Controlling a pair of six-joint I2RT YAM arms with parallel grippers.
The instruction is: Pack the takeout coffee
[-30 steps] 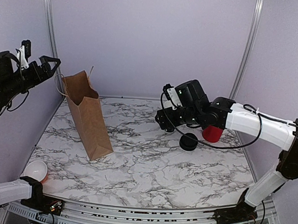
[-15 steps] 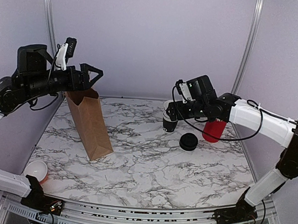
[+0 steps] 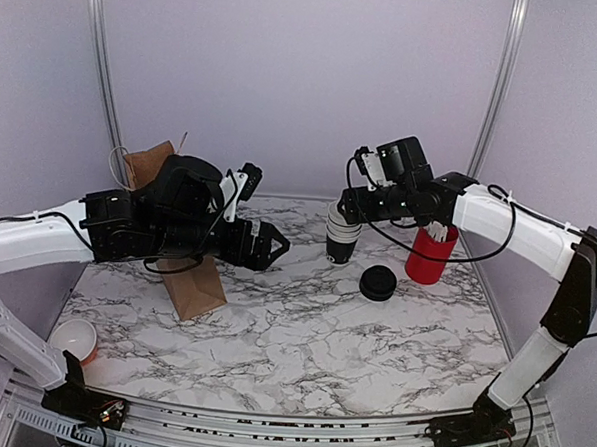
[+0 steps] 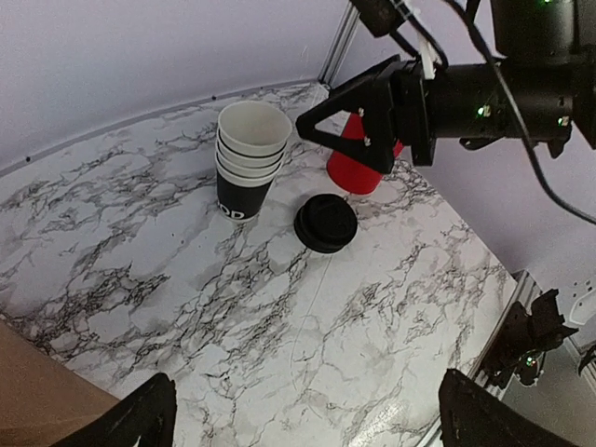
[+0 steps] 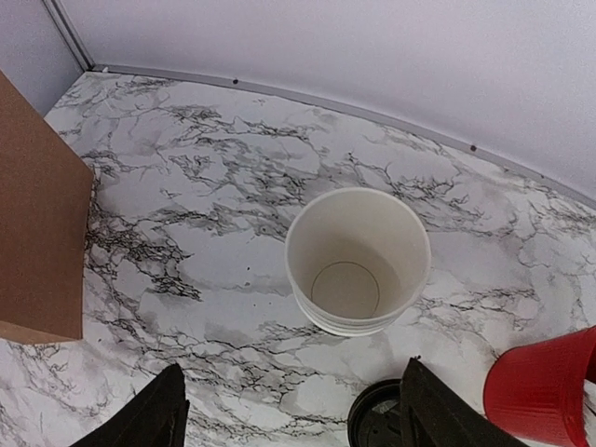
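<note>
Cup-pick step: right gripper (image 5: 293, 396) hovered, jaws wide and empty, cup stack (image 4: 244, 182) below between them. Left gripper (image 4: 307, 419) gaped, empty. Next likely: lower, pinch top cup (image 5: 358, 256).

From above, the left arm (image 3: 168, 227) covers the middle of the brown paper bag (image 3: 197, 286) near the worktop's left edge; only its top corner and foot show. The right wrist view cuts the red cup (image 5: 545, 386) at its right edge and the black lid (image 5: 380, 421) at the bottom (only its far rim shows). Lettering on the cup stack (image 4: 244, 177) is only partly in view.
</note>
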